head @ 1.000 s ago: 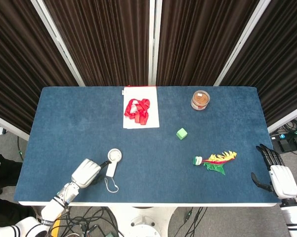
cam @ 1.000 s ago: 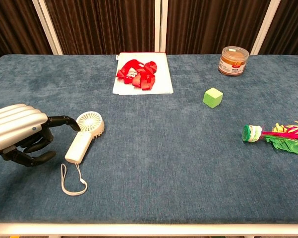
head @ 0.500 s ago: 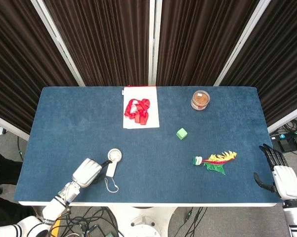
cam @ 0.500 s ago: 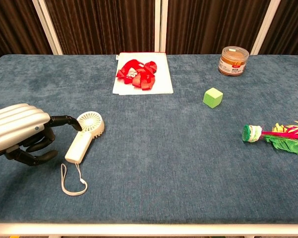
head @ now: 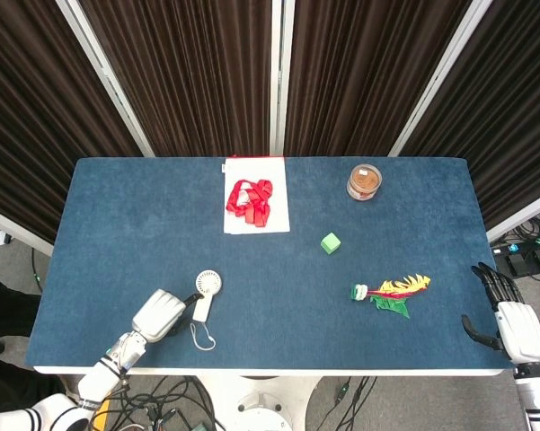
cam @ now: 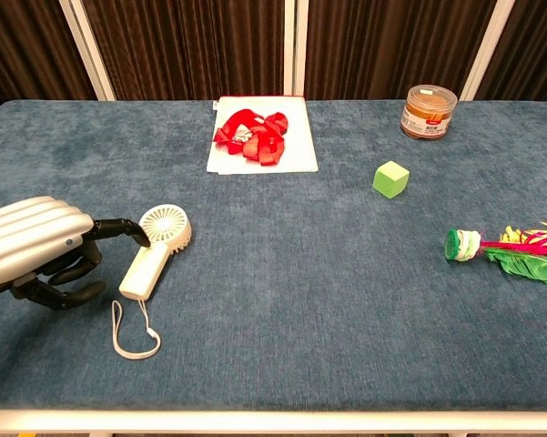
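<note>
White plastic, the handheld fan (cam: 157,248) is lying near the table's (cam: 282,300) front-left edge, its wrist loop (cam: 133,333) trailing toward the rim. The left hand (cam: 38,255) is staying almost still, fingers (cam: 118,229) curled, one fingertip now just beside the fan's head; no grip is made yet, so the pickup seems only to be starting. At the far right edge, the right hand (head: 505,314) is drawing back, fingers spread and empty. Only the head view is showing that hand; the chest view alone is revealing the gap under the left palm. A feathered shuttlecock (cam: 505,248) is lying well apart.
</note>
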Tool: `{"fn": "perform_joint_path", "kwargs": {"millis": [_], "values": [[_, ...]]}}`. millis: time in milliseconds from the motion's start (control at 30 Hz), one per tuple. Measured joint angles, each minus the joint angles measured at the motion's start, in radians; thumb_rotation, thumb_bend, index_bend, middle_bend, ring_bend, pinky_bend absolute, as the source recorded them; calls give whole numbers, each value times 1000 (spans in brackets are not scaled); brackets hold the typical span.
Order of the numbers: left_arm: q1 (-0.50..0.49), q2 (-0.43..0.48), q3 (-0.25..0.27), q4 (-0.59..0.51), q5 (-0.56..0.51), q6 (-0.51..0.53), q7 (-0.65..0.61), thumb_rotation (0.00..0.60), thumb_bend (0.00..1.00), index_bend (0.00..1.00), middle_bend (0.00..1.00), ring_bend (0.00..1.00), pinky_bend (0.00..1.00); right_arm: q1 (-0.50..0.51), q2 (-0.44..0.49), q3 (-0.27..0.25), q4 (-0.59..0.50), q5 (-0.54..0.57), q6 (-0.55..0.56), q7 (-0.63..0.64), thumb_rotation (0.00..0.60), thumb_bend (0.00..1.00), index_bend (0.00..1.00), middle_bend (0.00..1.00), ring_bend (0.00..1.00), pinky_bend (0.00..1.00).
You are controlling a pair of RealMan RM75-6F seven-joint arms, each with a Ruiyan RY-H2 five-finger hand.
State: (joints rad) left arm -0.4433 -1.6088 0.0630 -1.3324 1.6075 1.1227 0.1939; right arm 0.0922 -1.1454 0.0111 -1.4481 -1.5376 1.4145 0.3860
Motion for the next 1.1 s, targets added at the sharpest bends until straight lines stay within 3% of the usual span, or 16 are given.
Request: {"fn": "perform_joint_path", "kwargs": {"millis": [1100], "values": [[-12, -16, 2, 13, -50, -44, 54, 600, 419, 250, 856, 776, 720, -2, -2, 2, 13, 9, -9, 13, 600, 308, 0, 0, 0, 0]]}}
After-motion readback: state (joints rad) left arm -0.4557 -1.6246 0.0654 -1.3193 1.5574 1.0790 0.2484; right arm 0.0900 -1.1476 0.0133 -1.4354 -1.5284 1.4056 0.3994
